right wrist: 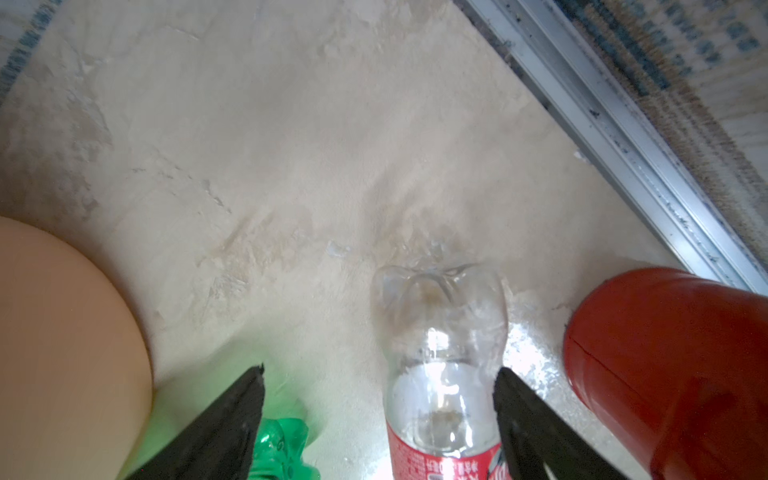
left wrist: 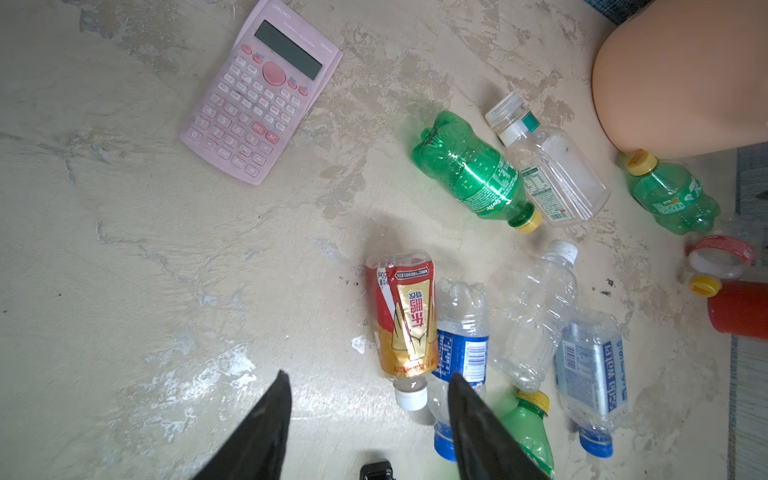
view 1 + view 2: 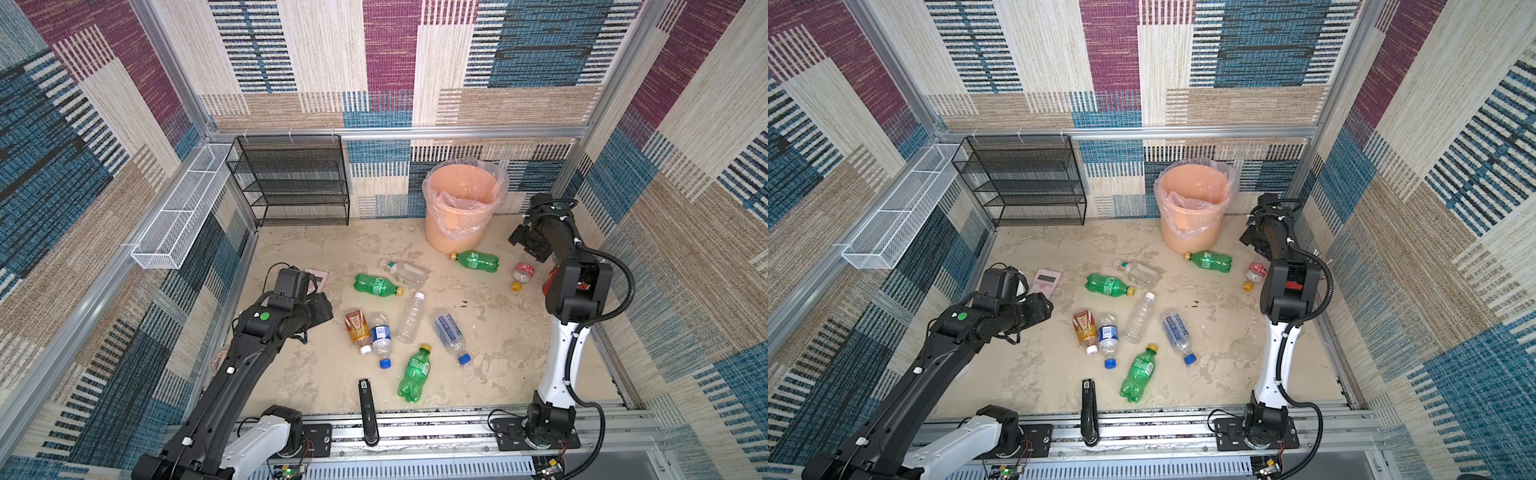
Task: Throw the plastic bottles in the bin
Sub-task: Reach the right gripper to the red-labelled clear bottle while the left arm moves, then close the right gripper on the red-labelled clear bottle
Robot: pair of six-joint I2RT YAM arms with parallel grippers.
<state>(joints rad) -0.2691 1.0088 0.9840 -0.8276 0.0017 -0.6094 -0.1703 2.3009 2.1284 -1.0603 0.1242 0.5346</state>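
In both top views the bin (image 3: 459, 230) (image 3: 1190, 232) stood at the back of the surface (image 3: 498, 353), with the bottles (image 3: 411, 318) lying scattered in front of it; I could read no label from there. My left end effector (image 3: 324, 312) hung near the pink calculator (image 3: 1047, 281), and my right end effector (image 3: 528, 243) hung beside the bin.

In the left wrist view I read "Sprite" on a green bottle (image 2: 473, 174) and "soda water" on a blue-capped clear bottle (image 2: 592, 374). The amber bottle (image 2: 409, 320) carried Chinese characters on red and gold, and the calculator keys read "DEL" and "AC". The left end effector (image 2: 368, 374) stood partly open and gripped nothing.

In the right wrist view the right end effector (image 1: 379, 368) was spread wide. Its fingers (image 1: 532, 424) flanked a red-labelled clear bottle (image 1: 442, 374) printed with white Chinese characters, without clamping it.
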